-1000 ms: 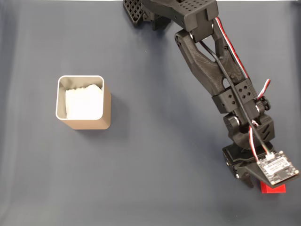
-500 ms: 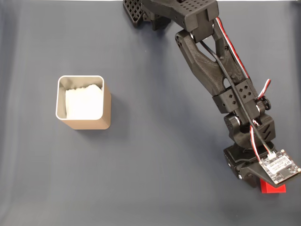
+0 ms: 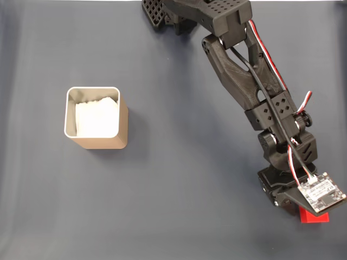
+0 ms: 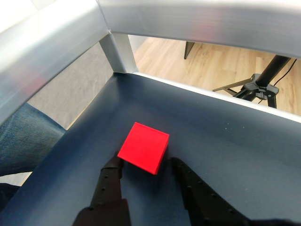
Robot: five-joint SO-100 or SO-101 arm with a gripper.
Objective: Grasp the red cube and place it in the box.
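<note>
Black 2-finger pincer (image 4: 146, 170) partly open on the dark blue worktop (image 4: 225, 146), the small matte red cube (image 4: 143, 147) sitting between its fingertips, ungripped.

End effector (image 4: 146, 175) lowered slightly toward red cube (image 4: 143, 147).

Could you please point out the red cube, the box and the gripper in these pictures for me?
red cube (image 4: 143, 147), wrist view, on its top face.
box (image 3: 120, 130), fixed view, on its tan right wall.
gripper (image 4: 146, 165), wrist view, midway between the tips of its open jaws, just before the cube.
</note>
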